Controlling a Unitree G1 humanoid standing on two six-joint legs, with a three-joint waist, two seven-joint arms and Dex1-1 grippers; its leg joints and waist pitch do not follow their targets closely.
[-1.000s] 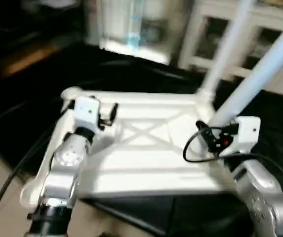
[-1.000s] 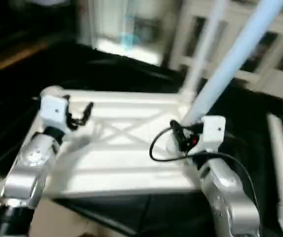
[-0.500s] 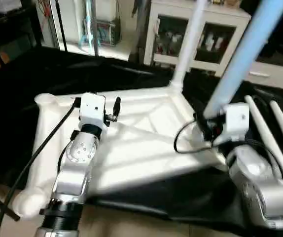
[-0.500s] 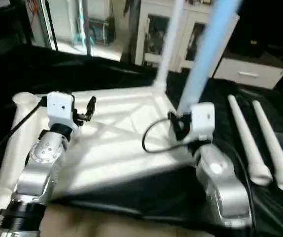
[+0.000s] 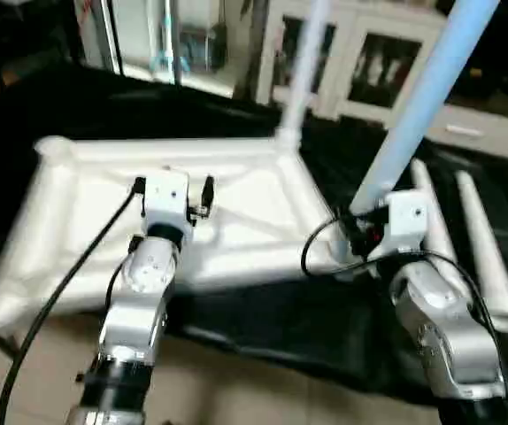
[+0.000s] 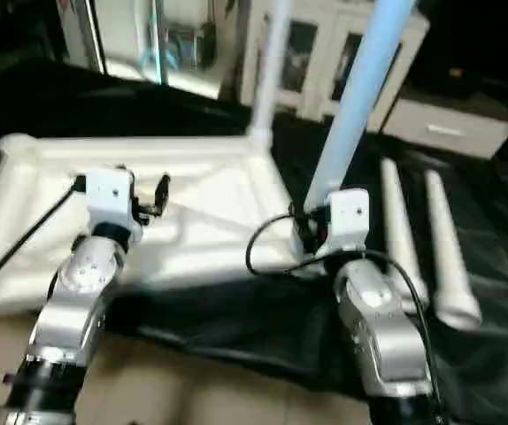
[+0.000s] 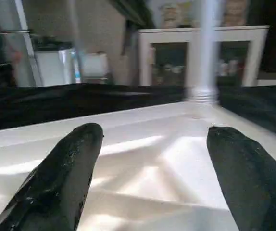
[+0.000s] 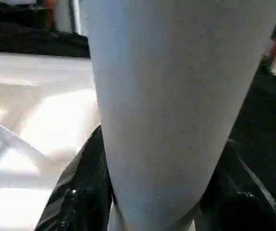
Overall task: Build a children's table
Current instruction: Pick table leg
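Note:
The white tabletop (image 5: 77, 204) lies upside down on the black cloth, its X ribs facing up. One white leg (image 5: 300, 80) stands upright in the far right corner socket. My right gripper (image 5: 360, 228) is shut on a second leg (image 5: 418, 106) low down at the near right corner; this leg leans to the right. In the right wrist view the leg (image 8: 162, 96) sits between the black fingers (image 8: 78, 192). My left gripper (image 5: 173, 183) hovers open over the ribbed underside, nothing between its fingers (image 7: 66, 173). Two more legs (image 5: 482, 248) (image 5: 433, 226) lie side by side on the cloth to the right.
The black-draped work table (image 5: 263, 310) ends just in front of the tabletop, with tiled floor (image 5: 24, 363) below. A white cabinet with glass doors (image 5: 369, 71) stands behind. A black cable (image 5: 59, 292) trails from my left wrist.
The camera has swung, so the whole picture has shifted and the loose legs have come into view. Both grippers keep their opening but have moved sideways.

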